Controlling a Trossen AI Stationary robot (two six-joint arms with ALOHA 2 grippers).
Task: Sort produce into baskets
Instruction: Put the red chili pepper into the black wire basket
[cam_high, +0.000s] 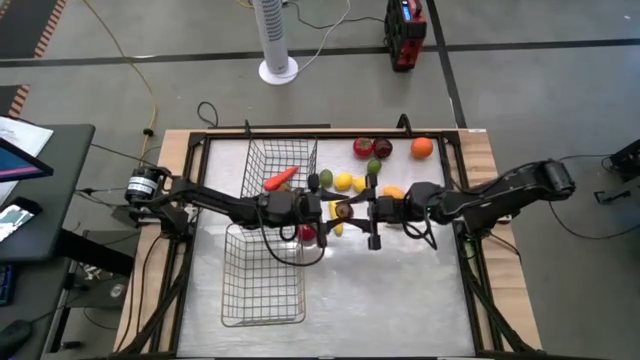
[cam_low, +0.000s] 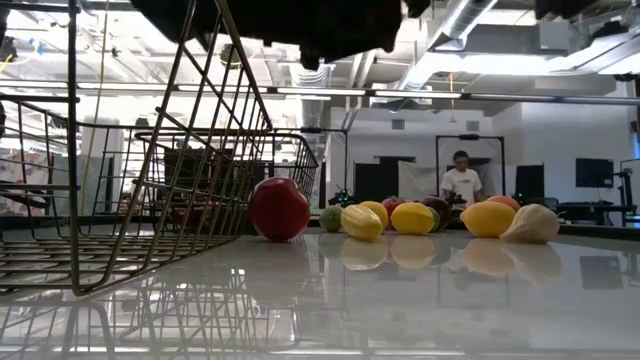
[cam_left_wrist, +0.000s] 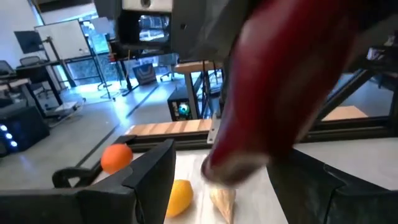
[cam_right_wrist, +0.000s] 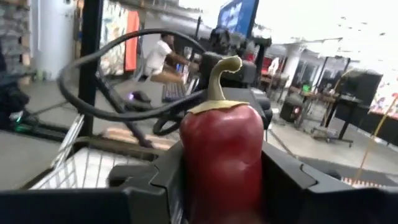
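A dark red pepper (cam_high: 343, 210) hangs over the table's middle between my two grippers. My right gripper (cam_right_wrist: 221, 183) is shut on it, coming from the table's right. My left gripper (cam_left_wrist: 224, 160) comes from the left and is open, a finger on either side of the pepper's (cam_left_wrist: 280, 87) near end; I cannot tell whether they touch it. A carrot (cam_high: 281, 179) lies in the far basket (cam_high: 300, 152). The near basket (cam_high: 262, 290) stands at the front left. A red apple (cam_low: 279, 208) rests on the table beside the baskets. My right gripper pinches the pepper's body (cam_right_wrist: 221, 155) between its two fingers (cam_right_wrist: 155, 180), which come level from the table's right side. The green stem (cam_right_wrist: 219, 78) points up. The pepper is lifted clear of the table.
Loose produce lies behind the grippers: lemons (cam_high: 343, 181), limes (cam_high: 373, 166), red fruits (cam_high: 362, 148), an orange (cam_high: 422, 148), a yellow piece (cam_high: 393, 192) and a pale pointed piece (cam_low: 530, 224). A person (cam_low: 462, 180) stands in the room beyond. Bare table lies at the front right.
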